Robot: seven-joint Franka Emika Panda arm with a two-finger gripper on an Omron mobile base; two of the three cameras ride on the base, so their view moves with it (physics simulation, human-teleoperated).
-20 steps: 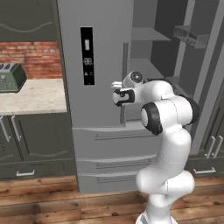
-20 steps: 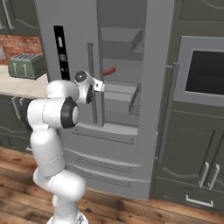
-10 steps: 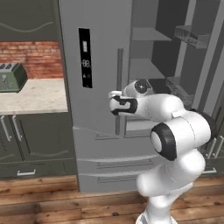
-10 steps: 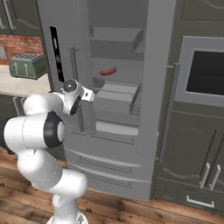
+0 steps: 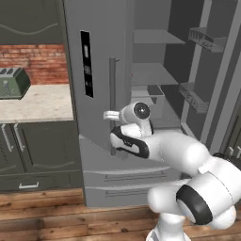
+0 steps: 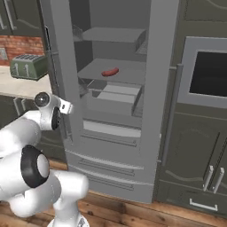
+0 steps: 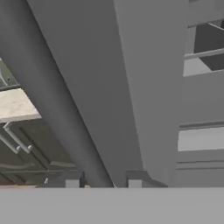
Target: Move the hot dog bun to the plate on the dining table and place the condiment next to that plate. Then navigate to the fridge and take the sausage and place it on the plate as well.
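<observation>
Fridge step: door (image 5: 101, 70) partly open, gripper (image 7: 103, 183) jaws closed on door handle (image 7: 57, 109). Sausage (image 6: 110, 72) on mid shelf inside. Next: swing door wider, let go, reach in for sausage.

sausage (image 6: 110, 72) on fridge shelf (image 6: 128, 71), apparently alone

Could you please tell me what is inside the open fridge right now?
A sausage lies on a middle shelf of the fridge, above a drawer. The door hides the left part.
</observation>
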